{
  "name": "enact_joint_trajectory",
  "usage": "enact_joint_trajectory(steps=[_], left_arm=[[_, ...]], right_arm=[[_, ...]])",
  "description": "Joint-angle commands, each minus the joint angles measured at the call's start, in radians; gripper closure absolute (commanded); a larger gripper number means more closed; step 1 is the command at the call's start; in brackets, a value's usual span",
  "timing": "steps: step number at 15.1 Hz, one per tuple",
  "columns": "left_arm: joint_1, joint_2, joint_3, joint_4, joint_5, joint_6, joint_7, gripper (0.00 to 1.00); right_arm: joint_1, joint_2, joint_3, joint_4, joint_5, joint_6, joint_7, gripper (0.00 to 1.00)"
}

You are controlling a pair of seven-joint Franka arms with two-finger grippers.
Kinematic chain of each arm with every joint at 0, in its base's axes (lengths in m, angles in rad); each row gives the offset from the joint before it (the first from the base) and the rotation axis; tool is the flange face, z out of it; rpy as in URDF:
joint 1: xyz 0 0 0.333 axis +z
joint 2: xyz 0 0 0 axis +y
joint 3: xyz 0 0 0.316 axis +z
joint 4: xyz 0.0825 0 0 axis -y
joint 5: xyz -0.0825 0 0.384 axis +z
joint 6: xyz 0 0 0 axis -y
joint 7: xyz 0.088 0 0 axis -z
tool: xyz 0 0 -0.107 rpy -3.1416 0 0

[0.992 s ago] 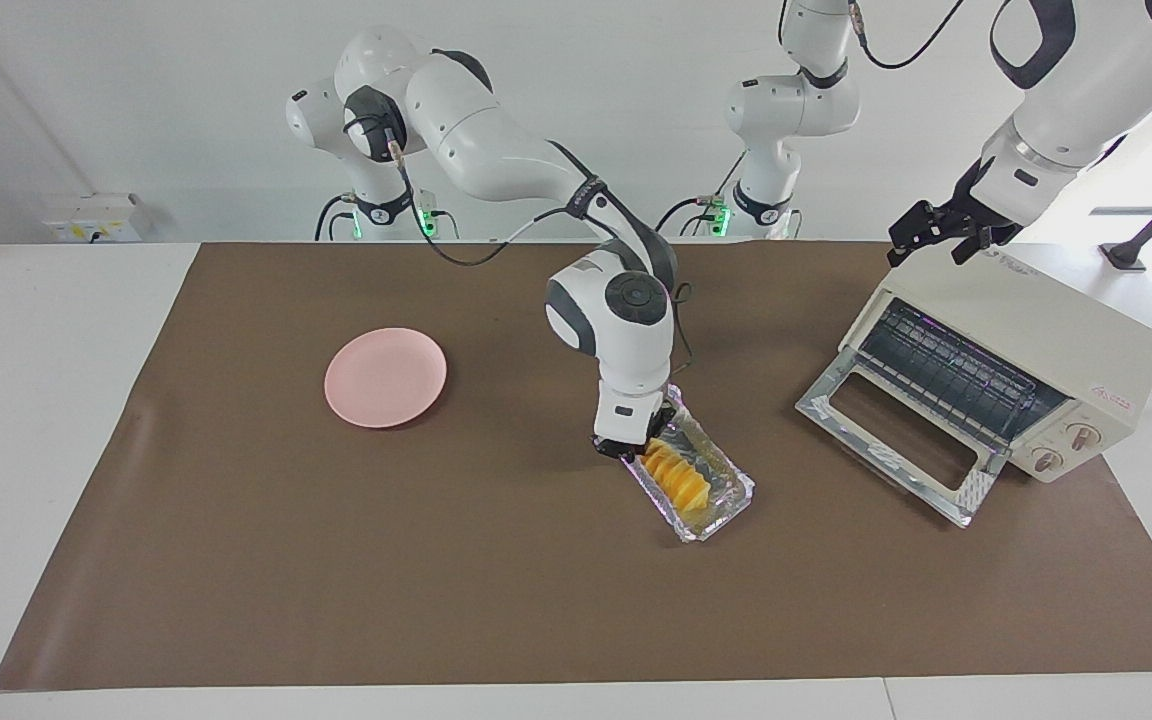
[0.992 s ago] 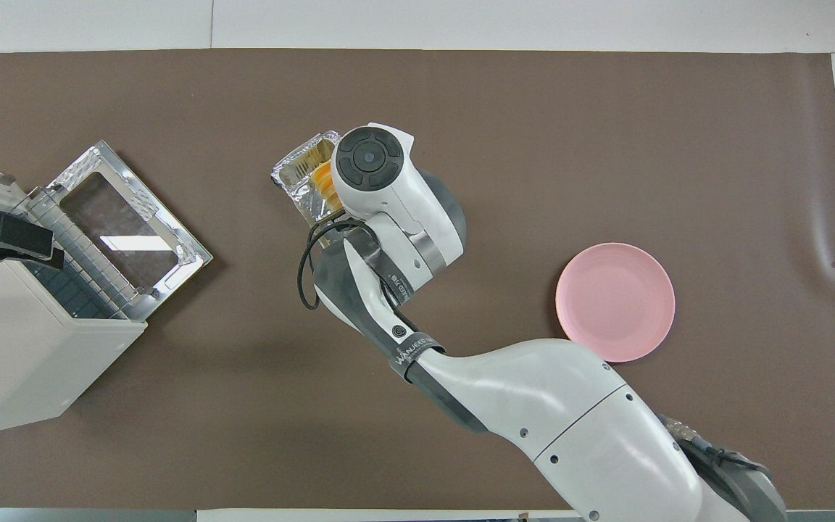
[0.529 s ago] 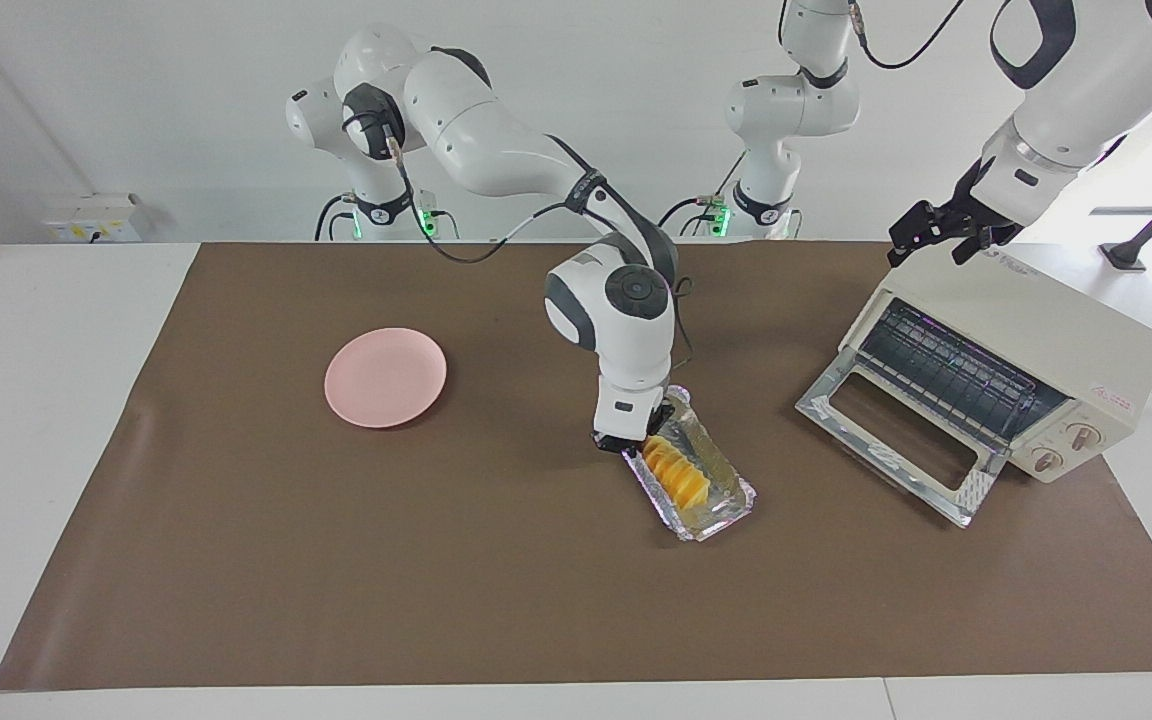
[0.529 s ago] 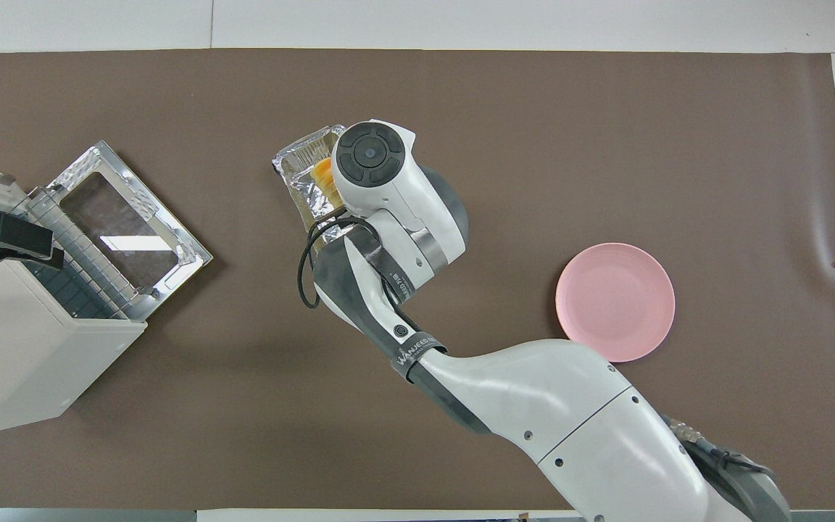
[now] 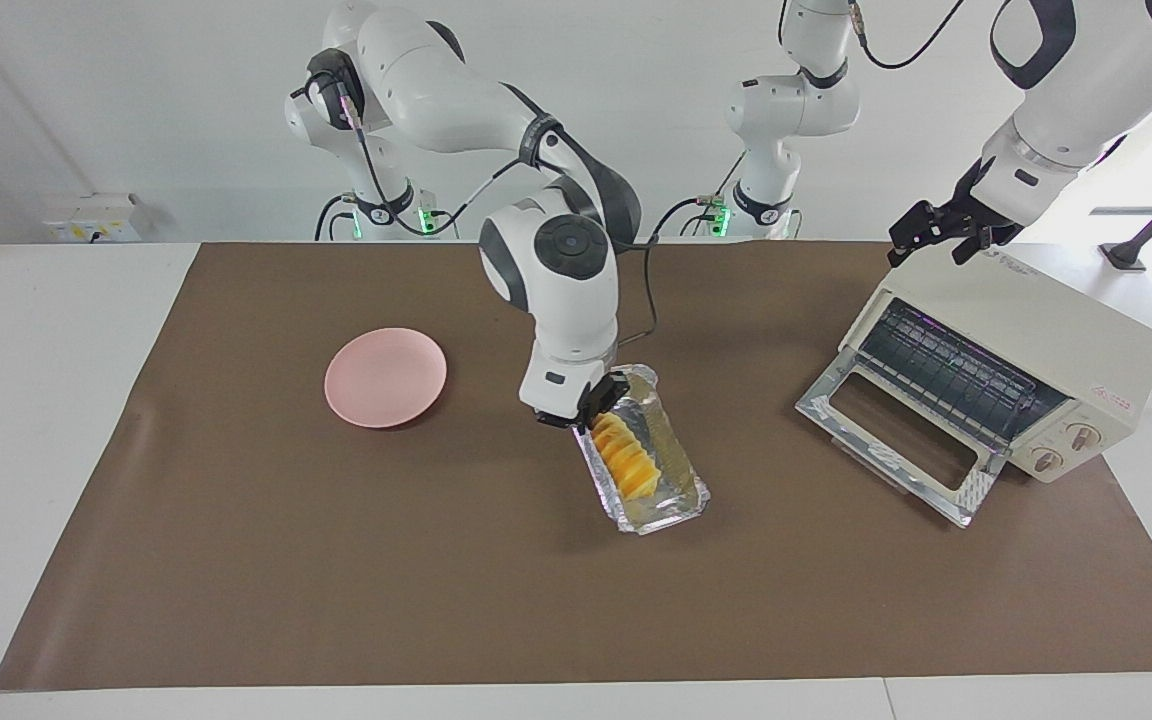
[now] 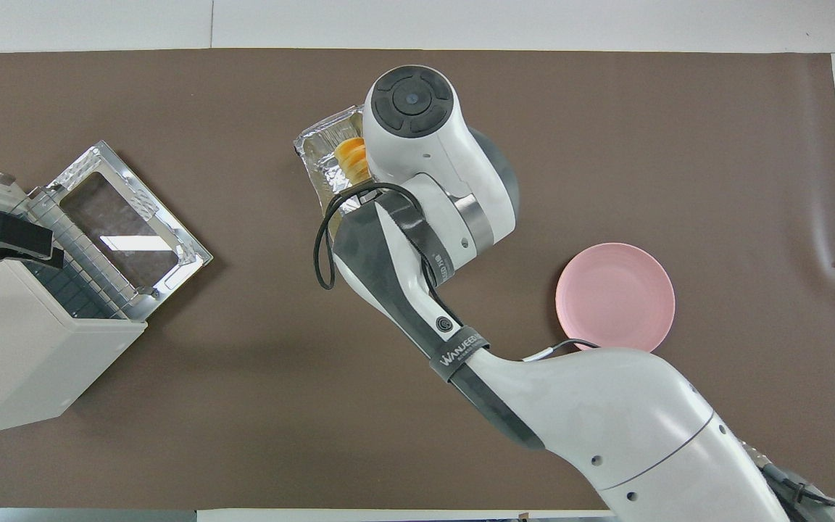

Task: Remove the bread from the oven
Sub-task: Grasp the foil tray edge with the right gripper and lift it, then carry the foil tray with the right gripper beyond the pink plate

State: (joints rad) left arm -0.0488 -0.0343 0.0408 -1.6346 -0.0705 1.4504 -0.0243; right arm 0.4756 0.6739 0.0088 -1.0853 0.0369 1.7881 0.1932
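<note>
right tool (image 5: 574, 412) – pinching foil tray (image 5: 648, 470) rim, raised over worktop (image 5: 336, 560) | bread (image 5: 624, 458) in tray, out of oven (image 5: 986, 375) | left tool (image 5: 941, 232) waits over oven, grip unclear | risk – tilted tray spills bread

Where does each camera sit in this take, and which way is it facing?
Facing view: high across the table, looking at the robots; both arms and bases show, right gripper at the foil tray, left gripper over the oven.
Overhead view: above the robots' end, looking steeply down; the right arm fills it, the left gripper at the edge.
Shared: oven, tray, bread, pink plate.
</note>
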Motion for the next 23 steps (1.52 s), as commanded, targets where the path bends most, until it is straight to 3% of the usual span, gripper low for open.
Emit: enact_joint_trajectory(steps=[1, 5, 9, 14, 19, 20, 21, 23], left_arm=[[-0.005, -0.03, 0.002, -0.036, 0.017, 0.021, -0.008, 0.0], [-0.005, -0.03, 0.002, -0.036, 0.017, 0.021, -0.008, 0.0], [-0.005, -0.03, 0.002, -0.036, 0.017, 0.021, -0.008, 0.0], [-0.005, -0.03, 0.002, -0.036, 0.017, 0.021, -0.008, 0.0], [-0.005, -0.03, 0.002, -0.036, 0.017, 0.021, -0.008, 0.0], [-0.005, -0.03, 0.002, -0.036, 0.017, 0.021, -0.008, 0.0], [-0.005, -0.03, 0.004, -0.036, 0.017, 0.021, -0.008, 0.0], [-0.005, -0.03, 0.002, -0.036, 0.017, 0.021, -0.008, 0.0]], right_arm=[[-0.118, -0.031, 0.01, -0.013, 0.011, -0.027, 0.0, 1.0], [-0.276, -0.03, 0.01, -0.039, -0.034, -0.001, -0.076, 1.0], [-0.428, -0.089, 0.01, -0.247, -0.032, 0.164, -0.24, 1.0], [-0.499, -0.105, 0.011, -0.392, -0.032, 0.304, -0.343, 1.0], [-0.512, -0.112, 0.011, -0.421, -0.025, 0.318, -0.356, 1.0], [-0.512, -0.114, 0.011, -0.421, -0.025, 0.307, -0.356, 0.64], [-0.512, -0.115, 0.011, -0.421, -0.025, 0.297, -0.356, 0.01], [-0.511, -0.135, 0.01, -0.416, -0.035, 0.234, -0.362, 0.0]])
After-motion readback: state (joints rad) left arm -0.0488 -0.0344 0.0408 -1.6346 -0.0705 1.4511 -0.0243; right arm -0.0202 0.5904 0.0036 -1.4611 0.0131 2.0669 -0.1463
